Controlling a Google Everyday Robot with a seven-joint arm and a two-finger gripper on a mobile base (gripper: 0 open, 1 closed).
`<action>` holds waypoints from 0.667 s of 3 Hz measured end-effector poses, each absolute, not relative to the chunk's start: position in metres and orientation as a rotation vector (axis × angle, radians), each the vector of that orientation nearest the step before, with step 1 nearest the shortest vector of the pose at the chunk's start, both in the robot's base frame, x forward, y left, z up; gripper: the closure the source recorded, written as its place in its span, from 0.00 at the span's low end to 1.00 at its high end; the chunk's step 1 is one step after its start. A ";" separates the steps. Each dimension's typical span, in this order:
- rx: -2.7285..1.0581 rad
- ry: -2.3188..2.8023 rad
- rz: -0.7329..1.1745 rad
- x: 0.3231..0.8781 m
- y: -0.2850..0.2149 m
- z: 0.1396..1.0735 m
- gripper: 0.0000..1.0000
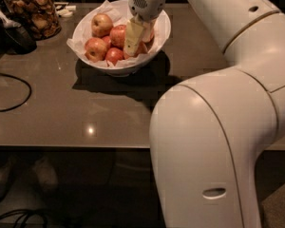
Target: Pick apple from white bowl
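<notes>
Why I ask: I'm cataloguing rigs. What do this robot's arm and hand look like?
The arm is glossy white, with thick rounded shells, thin tan seam rings, small dark oval slots and no visible cables. The hand, over the white bowl, has a white rounded housing with a dotted grille and a pale yellow tip.

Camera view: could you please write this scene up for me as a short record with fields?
bowl: white bowl, paper-lined, at the back of the table
apples: at least five apples, red-yellow, all inside the bowl
gripper: gripper lowered into the bowl's right half, among the apples
apple lifted: none seen clear of the bowl
jar: glass jar of brown snacks, left of the bowl, apart from it
cable: black cable at the table's left side
arm: white arm fills the right foreground
</notes>
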State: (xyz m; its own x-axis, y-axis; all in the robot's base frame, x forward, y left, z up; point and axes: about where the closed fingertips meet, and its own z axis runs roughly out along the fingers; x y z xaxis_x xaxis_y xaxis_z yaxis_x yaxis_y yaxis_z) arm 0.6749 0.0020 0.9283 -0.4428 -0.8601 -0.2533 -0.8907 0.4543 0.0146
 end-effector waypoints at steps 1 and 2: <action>-1.517 2.515 0.232 0.675 0.002 0.921 0.42; -1.515 2.532 0.251 0.677 0.003 0.914 0.43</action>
